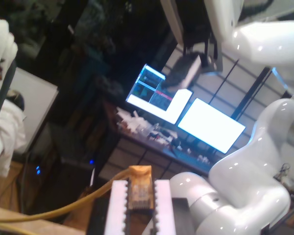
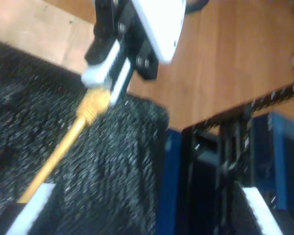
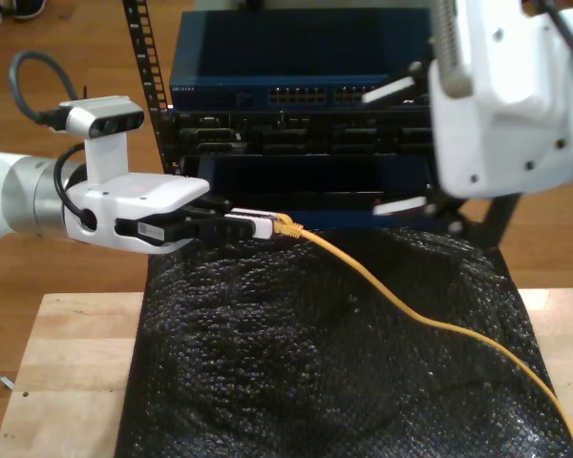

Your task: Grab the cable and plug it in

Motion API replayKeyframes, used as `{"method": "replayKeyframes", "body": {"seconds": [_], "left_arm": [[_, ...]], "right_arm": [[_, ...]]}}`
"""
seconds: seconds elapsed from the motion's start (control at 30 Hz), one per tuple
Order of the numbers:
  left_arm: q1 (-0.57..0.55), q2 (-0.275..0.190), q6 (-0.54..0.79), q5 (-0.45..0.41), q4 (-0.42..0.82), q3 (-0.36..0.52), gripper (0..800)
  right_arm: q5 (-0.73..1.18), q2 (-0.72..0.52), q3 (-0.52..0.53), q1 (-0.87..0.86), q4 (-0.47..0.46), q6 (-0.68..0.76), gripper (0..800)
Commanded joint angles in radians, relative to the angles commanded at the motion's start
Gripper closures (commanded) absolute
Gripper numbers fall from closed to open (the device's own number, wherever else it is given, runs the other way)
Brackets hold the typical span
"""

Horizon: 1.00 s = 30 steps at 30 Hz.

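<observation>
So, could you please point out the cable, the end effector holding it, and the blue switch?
cable point(image 3: 382, 287), exterior view, on its yellow run across the black mat.
first end effector point(image 3: 253, 224), exterior view, at the white fingertips by the plug boot.
blue switch point(image 3: 296, 67), exterior view, on its top face above the ports.

Yellow-orange cable point(image 3: 401, 303) trailing across black mat point(image 3: 296, 372), plug end point(image 3: 286, 227) lifted

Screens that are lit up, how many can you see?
2. The first screen, partly behind a hanging gadget, and the second screen sit side by side on a desk. Others may be hidden.
</observation>
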Motion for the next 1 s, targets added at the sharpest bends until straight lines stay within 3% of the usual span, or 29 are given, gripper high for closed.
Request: {"method": "replayKeyframes", "body": {"seconds": [0.4, 0.6, 1.0], "left_arm": [[0.035, 0.054, -0.009, 0.114, -0.071, 0.000, 794], [0.054, 0.091, -0.023, 0.193, -0.123, 0.000, 794], [0.054, 0.109, -0.060, 0.262, -0.126, -0.008, 794]], "right_arm": [[-0.281, -0.041, 0.112, 0.213, -0.008, -0.040, 3], [-0.348, -0.044, 0.143, 0.256, -0.012, -0.041, 4], [-0.417, -0.037, 0.163, 0.299, -0.018, -0.052, 32]]}}
